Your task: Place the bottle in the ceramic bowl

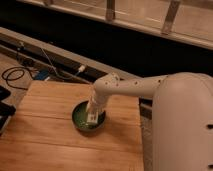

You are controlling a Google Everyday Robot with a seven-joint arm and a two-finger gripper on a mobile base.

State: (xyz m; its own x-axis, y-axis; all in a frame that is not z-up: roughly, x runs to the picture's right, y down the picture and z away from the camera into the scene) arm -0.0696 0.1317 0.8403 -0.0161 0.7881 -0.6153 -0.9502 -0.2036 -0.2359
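The green ceramic bowl [80, 119] sits on the wooden table [45, 140], right of its middle. My gripper [95, 111] reaches down from the white arm directly over the bowl. A white oblong bottle [93, 118] with a pale label hangs below the gripper, its lower end inside the bowl. The gripper's body hides the bottle's upper part and the bowl's far rim.
The robot's big white body [182, 125] fills the right side. Black cables [17, 75] and a blue item lie on the floor past the table's far left edge. A dark rail and a glass barrier run behind the table.
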